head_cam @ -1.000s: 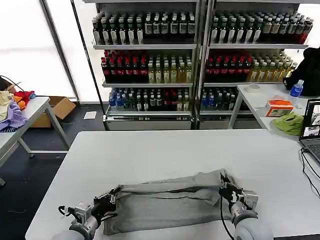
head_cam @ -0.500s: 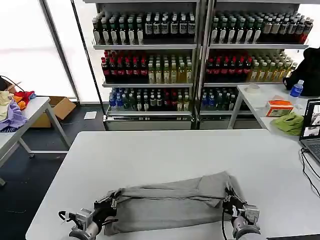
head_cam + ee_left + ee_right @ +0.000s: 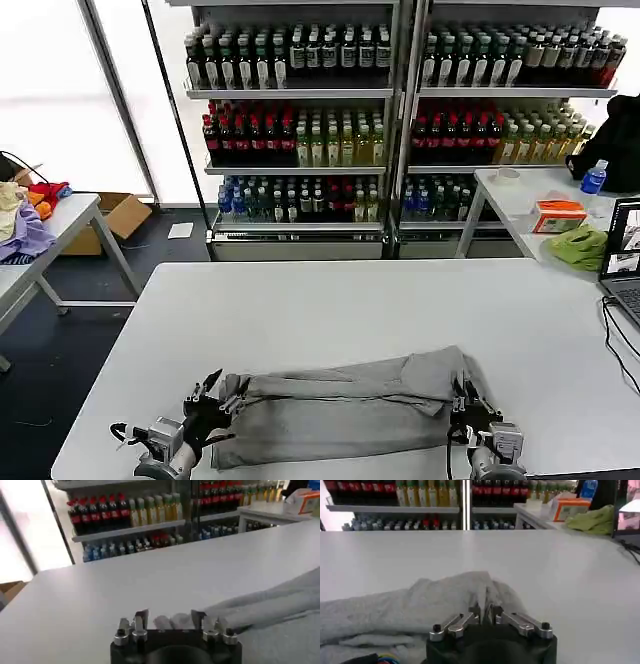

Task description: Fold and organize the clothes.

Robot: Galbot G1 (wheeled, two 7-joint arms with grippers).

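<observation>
A light grey shirt (image 3: 340,405) lies folded into a long band across the near edge of the white table (image 3: 330,310). At the band's left end sits my left gripper (image 3: 208,400), low on the table. In the left wrist view its fingers (image 3: 141,620) stand wide apart and open, with the shirt's corner (image 3: 172,622) just past them. My right gripper (image 3: 465,395) is at the band's right end. In the right wrist view it (image 3: 485,612) is open at a raised fold of the shirt (image 3: 420,605). A few coloured wires show near that wrist.
Bottle shelves (image 3: 400,110) stand behind the table. A side table at the right carries a lime-green cloth (image 3: 580,245), an orange box (image 3: 558,215) and a laptop (image 3: 622,250). At the far left another table holds coloured fabrics (image 3: 25,220).
Both grippers have opened, releasing the shirt edge. The left gripper's fingers have spread open.
</observation>
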